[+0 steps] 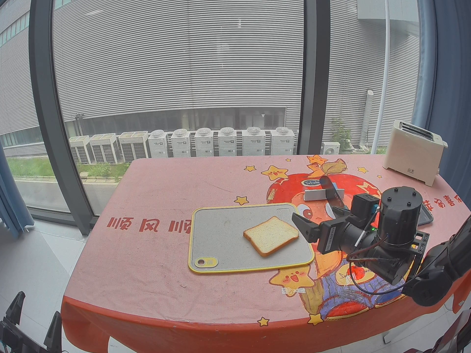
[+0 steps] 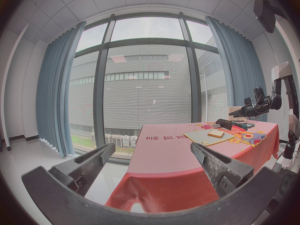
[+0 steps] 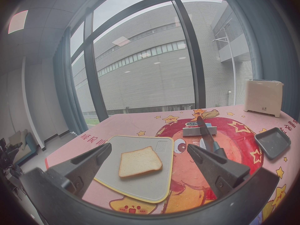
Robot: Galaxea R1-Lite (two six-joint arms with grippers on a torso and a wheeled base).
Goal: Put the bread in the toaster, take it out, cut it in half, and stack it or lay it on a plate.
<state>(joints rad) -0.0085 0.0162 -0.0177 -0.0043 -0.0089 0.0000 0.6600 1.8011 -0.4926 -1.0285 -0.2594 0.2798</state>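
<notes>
Bread [image 1: 271, 235]: one uncut slice lying flat on the cutting board [image 1: 221, 251], toward the board's right end. The board sits mid-counter [image 1: 162, 280], with bare cloth to its left and between it and the front edge.

Right gripper [image 1: 314, 224] hovers just right of the board and points at the slice. Its jaws are spread wide with nothing in them. Just behind it, the knife [image 1: 336, 194] lies with its blade across a small grey block [image 1: 314, 193].

Toaster [image 1: 414, 153] is at the far right corner, close to the counter edge and well apart from the bread.

Right wrist view shows the dark plate [image 3: 272, 141] whole, between the knife and the counter's right edge. In head view the right arm hides most of it.

Left gripper [image 2: 153, 153] is well off the counter's left end, jaws wide open and empty. Its wrist view looks along the counter, with board, bread and knife far off.
</notes>
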